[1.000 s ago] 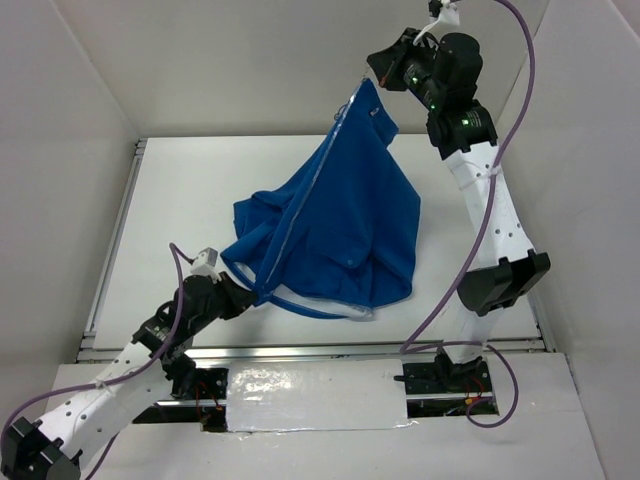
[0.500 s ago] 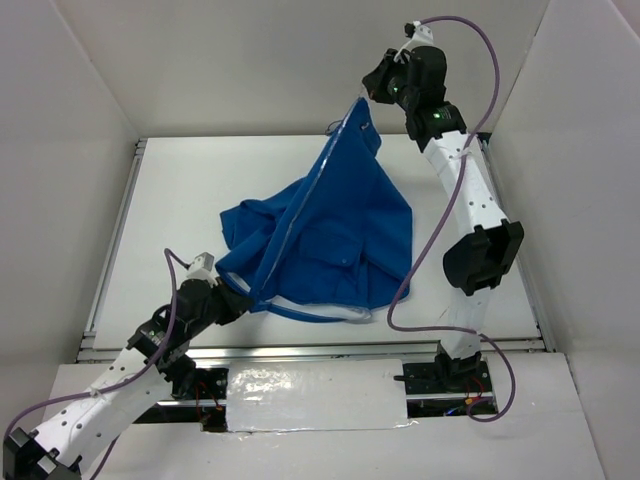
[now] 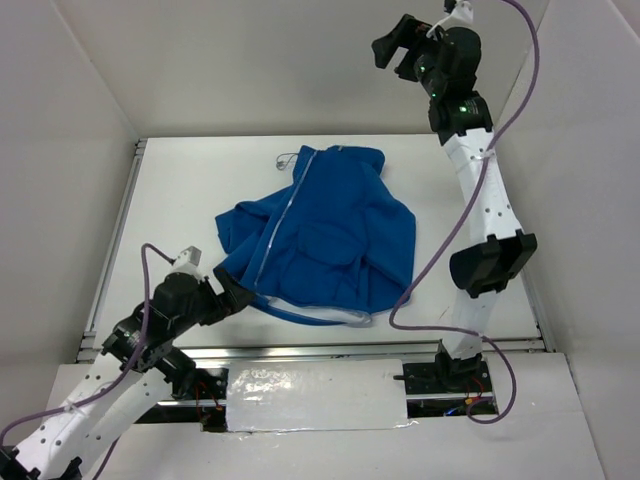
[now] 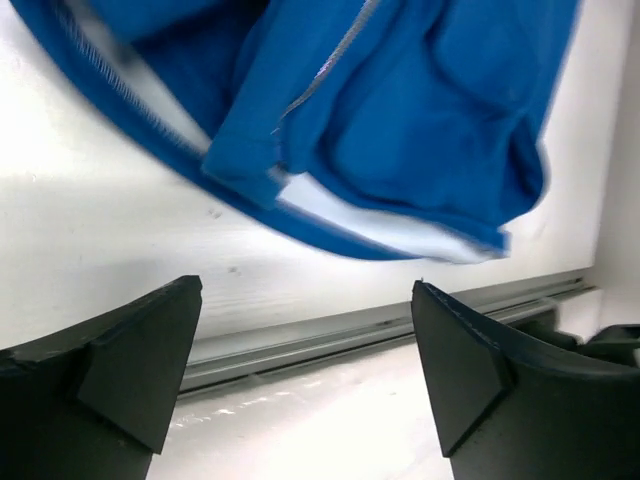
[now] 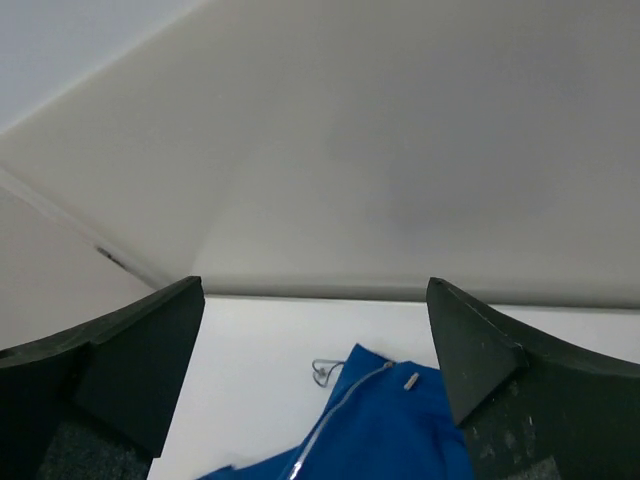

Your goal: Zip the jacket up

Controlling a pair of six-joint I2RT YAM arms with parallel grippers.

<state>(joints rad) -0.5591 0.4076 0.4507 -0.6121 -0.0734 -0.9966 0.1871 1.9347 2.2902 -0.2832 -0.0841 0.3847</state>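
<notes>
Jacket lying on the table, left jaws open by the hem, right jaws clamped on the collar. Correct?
No. The right gripper is open and empty, raised well above the collar: the right wrist view shows its jaws spread, the jacket lying below on the table. The left gripper is open by the hem, as stated.

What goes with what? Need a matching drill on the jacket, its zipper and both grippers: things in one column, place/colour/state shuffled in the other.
Things:
1. jacket
2. zipper
3. left gripper
4. right gripper

Descriptions:
A. open, raised high over the far side
B. blue, lying on the table, held by nothing
C. open, low at the jacket's near edge
D. pale grey line along the front

Pairs: 1-B, 2-D, 3-C, 4-A
</notes>
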